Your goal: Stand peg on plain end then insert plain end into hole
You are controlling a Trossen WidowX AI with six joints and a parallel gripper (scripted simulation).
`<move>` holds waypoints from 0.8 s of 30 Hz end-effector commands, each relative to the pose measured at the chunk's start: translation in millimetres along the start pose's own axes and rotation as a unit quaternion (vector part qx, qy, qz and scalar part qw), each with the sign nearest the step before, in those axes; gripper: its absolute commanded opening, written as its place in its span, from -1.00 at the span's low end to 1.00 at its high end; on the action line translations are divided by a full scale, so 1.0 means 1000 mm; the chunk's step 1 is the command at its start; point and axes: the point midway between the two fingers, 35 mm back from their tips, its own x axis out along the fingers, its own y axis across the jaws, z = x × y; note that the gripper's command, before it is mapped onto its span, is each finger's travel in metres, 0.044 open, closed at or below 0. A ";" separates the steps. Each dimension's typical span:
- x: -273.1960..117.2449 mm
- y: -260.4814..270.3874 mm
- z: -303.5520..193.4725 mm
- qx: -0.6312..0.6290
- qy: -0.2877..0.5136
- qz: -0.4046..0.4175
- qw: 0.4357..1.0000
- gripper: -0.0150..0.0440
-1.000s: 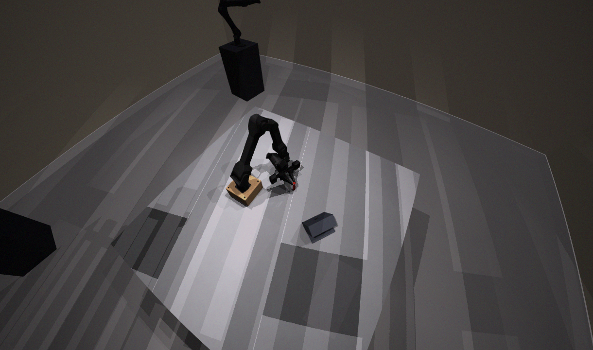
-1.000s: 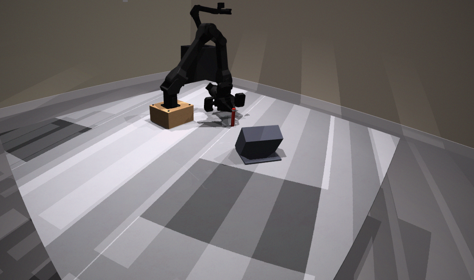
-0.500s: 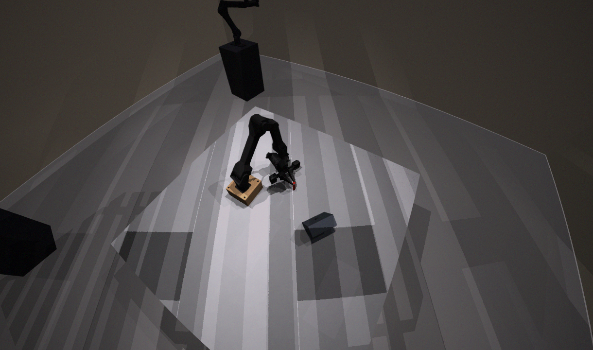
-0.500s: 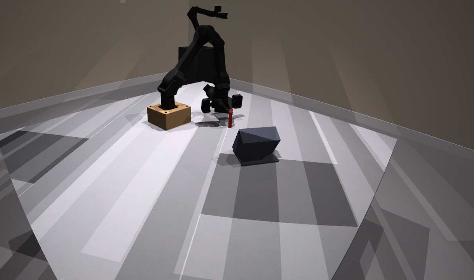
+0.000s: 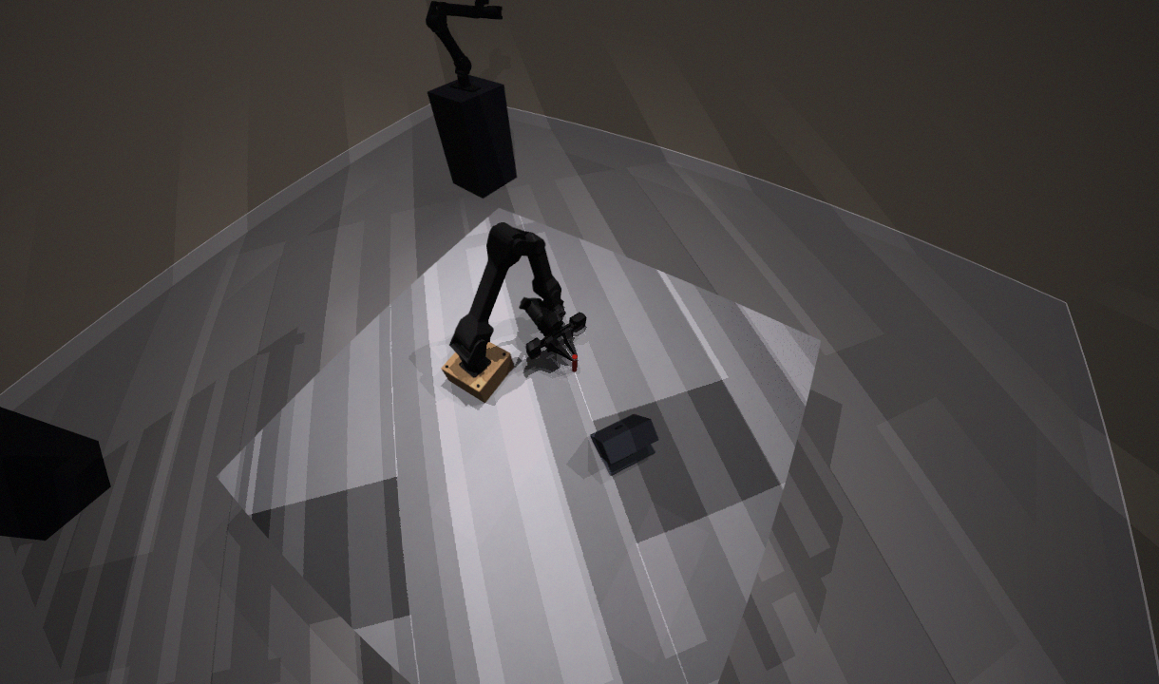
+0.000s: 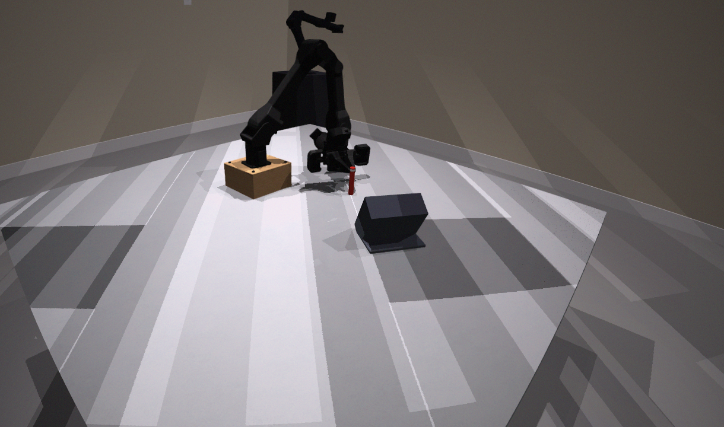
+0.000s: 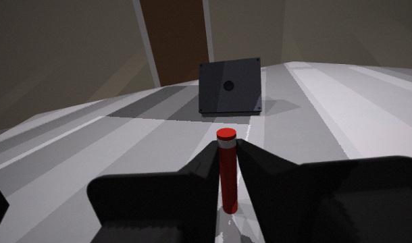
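Note:
The red peg (image 5: pixel 574 365) (image 6: pixel 351 182) (image 7: pixel 228 179) stands upright, its white band near the top and its plain end down at the table. My gripper (image 5: pixel 574 356) (image 6: pixel 352 168) (image 7: pixel 227 145) is shut on it just at and below the band, one fingertip on each side. The base appears to touch the table. The dark sloped panel (image 5: pixel 624 444) (image 6: pixel 392 208) (image 7: pixel 211 96) stands apart from the peg, beyond it in the wrist view. Its face shows one round hole (image 7: pixel 228 86), empty, near the middle. The hole's face is turned away in the exterior view.
The arm's wooden base block (image 5: pixel 480 379) (image 6: pixel 254 179) is beside the gripper. A second black arm stands on a dark pillar (image 5: pixel 473 140) (image 6: pixel 306 101) at the back. Another dark block (image 5: pixel 35 476) is at the left edge in the top view. Striped shadows cross the table.

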 end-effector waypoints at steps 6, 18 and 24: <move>0.000 0.000 0.000 0.000 0.000 0.000 1.000 -0.05; 0.000 0.000 0.000 0.000 0.000 0.000 1.000 -0.05; 0.000 0.000 0.000 0.000 0.000 0.000 1.000 -0.05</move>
